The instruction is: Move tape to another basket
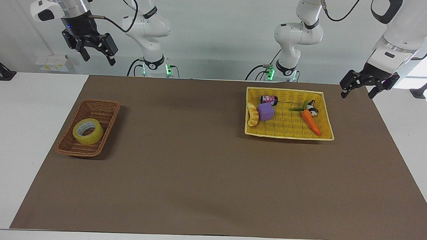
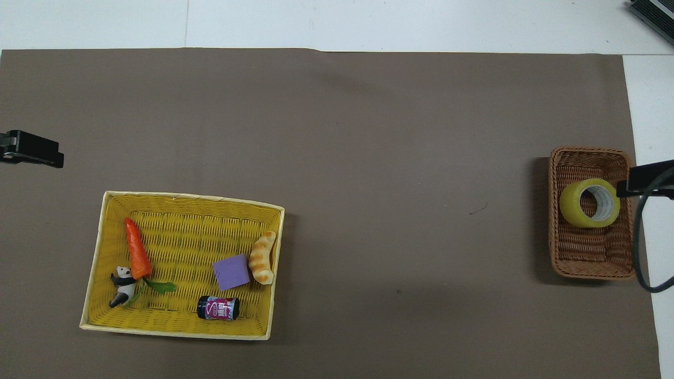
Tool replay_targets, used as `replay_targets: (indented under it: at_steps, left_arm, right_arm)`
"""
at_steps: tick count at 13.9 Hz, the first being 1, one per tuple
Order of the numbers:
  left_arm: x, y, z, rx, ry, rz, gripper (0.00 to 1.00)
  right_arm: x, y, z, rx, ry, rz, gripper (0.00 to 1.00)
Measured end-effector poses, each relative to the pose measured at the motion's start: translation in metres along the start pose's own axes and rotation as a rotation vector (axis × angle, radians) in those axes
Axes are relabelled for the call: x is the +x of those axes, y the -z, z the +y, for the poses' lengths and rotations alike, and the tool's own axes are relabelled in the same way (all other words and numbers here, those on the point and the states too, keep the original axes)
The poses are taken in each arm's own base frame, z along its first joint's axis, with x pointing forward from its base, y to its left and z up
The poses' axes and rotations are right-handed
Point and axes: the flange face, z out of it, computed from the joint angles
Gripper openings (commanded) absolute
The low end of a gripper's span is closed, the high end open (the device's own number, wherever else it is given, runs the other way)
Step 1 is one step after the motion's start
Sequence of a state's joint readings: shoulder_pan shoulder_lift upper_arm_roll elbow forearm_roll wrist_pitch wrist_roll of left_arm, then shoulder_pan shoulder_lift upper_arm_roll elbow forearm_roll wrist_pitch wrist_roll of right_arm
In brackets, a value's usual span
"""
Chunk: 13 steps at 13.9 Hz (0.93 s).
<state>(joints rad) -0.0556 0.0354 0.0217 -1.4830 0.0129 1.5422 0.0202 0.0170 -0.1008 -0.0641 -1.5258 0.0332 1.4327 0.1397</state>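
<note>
The yellow tape roll (image 1: pixel 88 131) lies in the small brown wicker basket (image 1: pixel 104 102) at the right arm's end of the table. It also shows in the overhead view (image 2: pixel 588 202), in the part of that basket (image 2: pixel 590 260) farther from the robots. My right gripper (image 1: pixel 98 60) is open and empty, raised high above that end; one of its fingers (image 2: pixel 646 180) shows over the basket's outer rim. My left gripper (image 1: pixel 357 96) is open and empty, up in the air beside the yellow basket's corner; one of its fingers (image 2: pixel 32 149) shows at the overhead view's edge.
The large yellow woven basket (image 1: pixel 328 118) stands toward the left arm's end, near the robots. It holds a carrot (image 1: pixel 311 122), a panda figure (image 1: pixel 312 108), a purple cube (image 1: pixel 266 111), a bread piece (image 1: pixel 252 114) and a small can (image 1: pixel 269 99). A brown mat (image 1: pixel 211 176) covers the table.
</note>
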Motion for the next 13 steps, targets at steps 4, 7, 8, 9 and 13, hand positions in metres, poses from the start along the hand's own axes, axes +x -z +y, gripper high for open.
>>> replay_targets:
  at_steps: [4, 7, 8, 9, 13]
  left_arm:
    - [0.0, 0.0, 0.001, 0.0, -0.001, 0.0, 1.0]
    - [0.0, 0.0, 0.005, -0.001, -0.008, 0.0, 1.0]
    - [0.0, 0.0, 0.005, -0.001, -0.009, 0.0, 1.0]
    - [0.0, 0.0, 0.005, -0.001, -0.009, 0.0, 1.0]
    - [0.0, 0.0, 0.006, -0.001, -0.01, -0.003, 1.0]
  right_arm:
    - [-0.005, -0.008, 0.007, 0.0, 0.073, -0.021, 1.0]
    - [-0.01, -0.013, 0.007, -0.001, 0.077, -0.035, 1.0]
    - [-0.011, -0.012, 0.007, -0.001, 0.079, -0.034, 1.0]
    - [-0.012, -0.011, 0.006, 0.0, 0.082, -0.032, 1.0]
    - [-0.017, -0.009, -0.008, -0.002, 0.101, -0.028, 1.0]
